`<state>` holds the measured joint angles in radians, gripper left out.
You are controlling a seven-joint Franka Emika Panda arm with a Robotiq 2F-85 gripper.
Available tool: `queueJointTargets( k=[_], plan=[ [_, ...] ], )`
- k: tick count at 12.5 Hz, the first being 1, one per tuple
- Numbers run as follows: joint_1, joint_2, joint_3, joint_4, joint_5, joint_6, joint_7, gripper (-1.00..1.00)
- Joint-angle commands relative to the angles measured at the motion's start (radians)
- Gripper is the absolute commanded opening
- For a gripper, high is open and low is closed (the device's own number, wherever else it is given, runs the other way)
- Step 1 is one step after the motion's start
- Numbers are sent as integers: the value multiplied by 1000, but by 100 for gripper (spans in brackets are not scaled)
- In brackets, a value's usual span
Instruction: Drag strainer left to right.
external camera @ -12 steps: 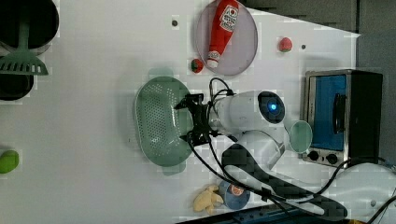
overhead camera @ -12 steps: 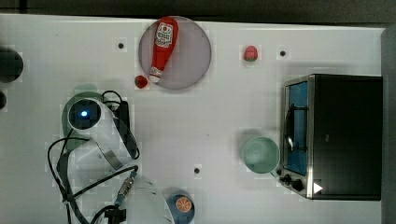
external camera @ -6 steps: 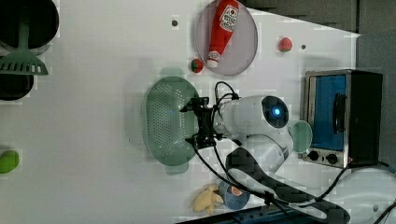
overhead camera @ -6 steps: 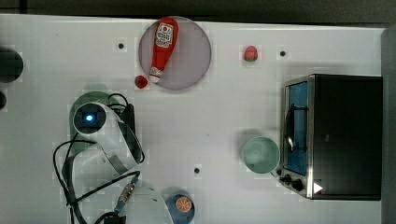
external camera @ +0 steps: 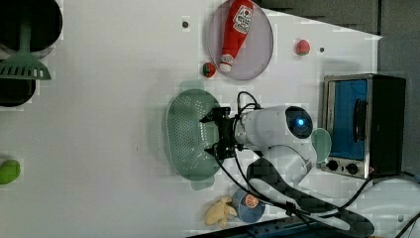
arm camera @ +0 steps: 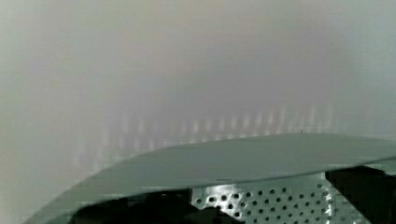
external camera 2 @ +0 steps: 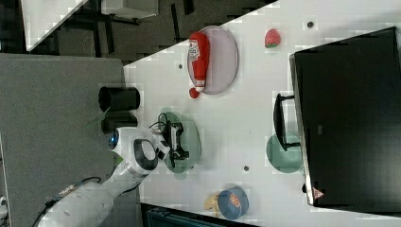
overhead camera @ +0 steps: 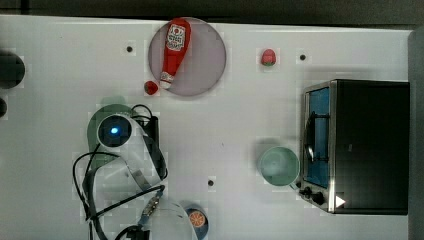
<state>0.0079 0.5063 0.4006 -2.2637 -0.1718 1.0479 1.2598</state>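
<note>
The pale green strainer (external camera: 185, 134) lies on the white table, its holed inside facing up and a tab handle at each end. In the top view the arm covers most of the strainer (overhead camera: 94, 142). My gripper (external camera: 208, 134) reaches into the basin at the side nearer the left view's right. It is open, with its dark fingers (arm camera: 359, 191) spread wide just inside the rim (arm camera: 243, 161) and the perforated wall showing between them. In the right view the gripper (external camera 2: 177, 139) sits over the strainer (external camera 2: 193, 137).
A ketchup bottle (overhead camera: 172, 52) lies on a grey plate (overhead camera: 205, 60), with a small red item (overhead camera: 150, 87) beside it. To the top view's right are a smooth mint bowl (overhead camera: 278, 166), a toaster oven (overhead camera: 360, 145) and a strawberry (overhead camera: 268, 57). A blue dish (overhead camera: 197, 222) sits near the arm's base.
The gripper and the strainer have slid together toward the left view's right, and the arm has shifted toward the top view's right.
</note>
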Motion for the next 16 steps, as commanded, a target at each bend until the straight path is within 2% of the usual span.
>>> queueJointTargets(
  k=[1,3,8,11,16],
  plan=[
    [-55,-46,-52,-22,5,-8,-86,100],
    [-82,-53,-72,-33,5,-7,-162,100],
    [-129,-72,-120,-61,5,-7,-176,100],
    [-140,-81,-149,-75,5,-7,-188,100],
    [-147,-87,-232,-75,5,-4,-332,100]
  ],
)
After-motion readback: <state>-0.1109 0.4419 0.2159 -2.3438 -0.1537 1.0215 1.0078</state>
